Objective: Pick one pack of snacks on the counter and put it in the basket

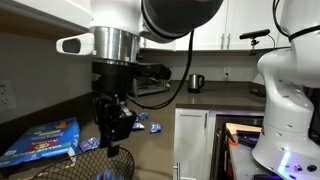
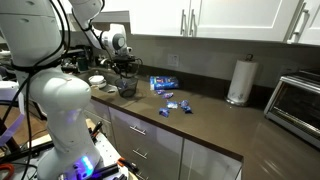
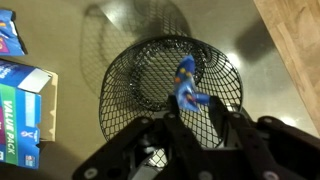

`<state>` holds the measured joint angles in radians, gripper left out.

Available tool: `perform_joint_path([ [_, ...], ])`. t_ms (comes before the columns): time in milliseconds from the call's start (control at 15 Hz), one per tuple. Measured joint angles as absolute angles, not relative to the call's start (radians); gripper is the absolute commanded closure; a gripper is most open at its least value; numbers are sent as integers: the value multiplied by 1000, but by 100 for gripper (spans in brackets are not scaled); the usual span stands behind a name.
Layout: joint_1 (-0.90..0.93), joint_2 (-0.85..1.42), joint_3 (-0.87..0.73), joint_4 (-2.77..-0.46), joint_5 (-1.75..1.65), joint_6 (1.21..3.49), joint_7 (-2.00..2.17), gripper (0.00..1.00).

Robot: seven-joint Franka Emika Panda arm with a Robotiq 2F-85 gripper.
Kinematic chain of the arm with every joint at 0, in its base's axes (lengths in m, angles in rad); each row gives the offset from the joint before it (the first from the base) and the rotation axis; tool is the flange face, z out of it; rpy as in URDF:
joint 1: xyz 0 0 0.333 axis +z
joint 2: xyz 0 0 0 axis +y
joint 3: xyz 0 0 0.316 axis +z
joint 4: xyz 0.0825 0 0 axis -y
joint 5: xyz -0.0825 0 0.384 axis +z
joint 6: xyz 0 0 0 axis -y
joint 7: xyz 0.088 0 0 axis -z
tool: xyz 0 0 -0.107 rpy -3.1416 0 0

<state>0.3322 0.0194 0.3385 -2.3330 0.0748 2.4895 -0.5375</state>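
The black wire-mesh basket (image 3: 170, 75) stands on the dark counter (image 2: 220, 125) and also shows in both exterior views (image 1: 120, 165) (image 2: 127, 87). My gripper (image 3: 193, 108) hangs right over the basket opening (image 1: 113, 128) (image 2: 125, 70). It is opening and letting go of a small blue snack pack (image 3: 187, 82), which is just below the fingertips inside the basket's rim. Other loose blue snack packs lie on the counter (image 1: 152, 127) (image 2: 176, 105), apart from the basket.
A large flat blue box (image 1: 40, 140) (image 3: 25, 105) lies beside the basket. A blue box (image 2: 163, 82), a paper towel roll (image 2: 238, 80) and a toaster oven (image 2: 295, 100) stand further along the counter. A kettle (image 1: 196, 82) stands at the back.
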Motion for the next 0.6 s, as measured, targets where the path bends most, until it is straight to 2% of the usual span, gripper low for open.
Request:
perform_joint_path([
  [267,330,18,332,-2333,97,2482,-558,5],
  [400,327,15,319,-2335,70,2469,-539,0],
  [600,313,3,293,-2344,-43,2466,-444,0],
])
